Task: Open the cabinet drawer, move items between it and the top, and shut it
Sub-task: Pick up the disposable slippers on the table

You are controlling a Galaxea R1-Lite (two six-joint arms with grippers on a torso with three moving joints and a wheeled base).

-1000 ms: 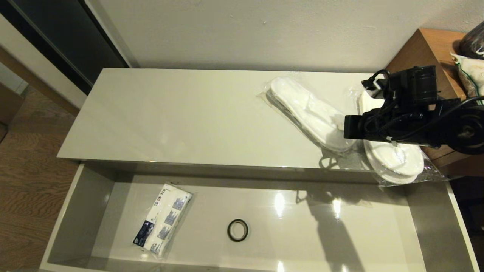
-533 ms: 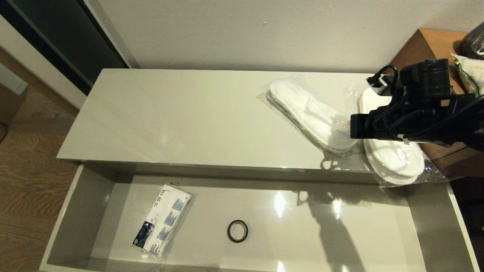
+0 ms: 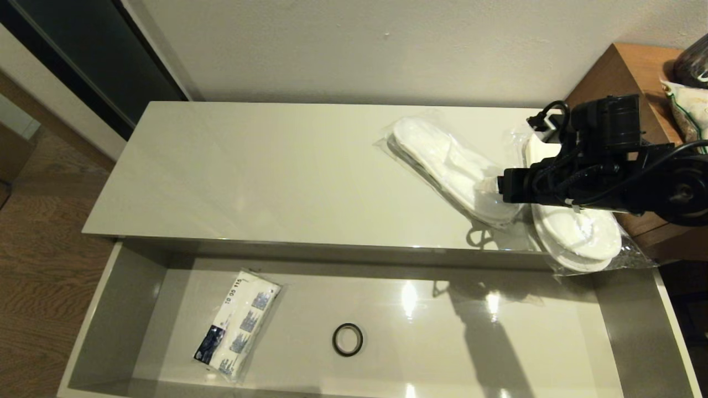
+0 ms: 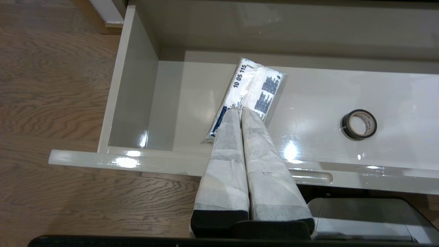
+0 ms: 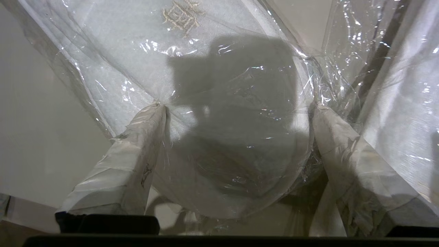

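Two bagged pairs of slippers lie on the top (image 3: 249, 171), one flat white packet (image 3: 237, 323) and one small black ring (image 3: 347, 338) lie in the open cabinet drawer (image 3: 110, 309). The left pair of slippers (image 3: 442, 163) runs diagonally, its far end toward the wall and its near end toward the top's front right; the right pair of slippers (image 3: 575, 232) lies nearly straight front to back at the top's right end, its bag overhanging the front edge above the drawer and lying just beside the brown desk (image 3: 625, 66). The packet's long axis slants from the drawer's front left toward the back, near the left wall; the ring sits about mid-drawer, well apart from it. The top's left half and the drawer's right half are bare. The right gripper (image 5: 236, 109) is over the near end of the left pair, fingers spread wide on either side of it, tips against the clear plastic, not clamping. The left gripper (image 4: 238, 109) hangs in front of the drawer's front edge, fingers pressed together, holding nothing.
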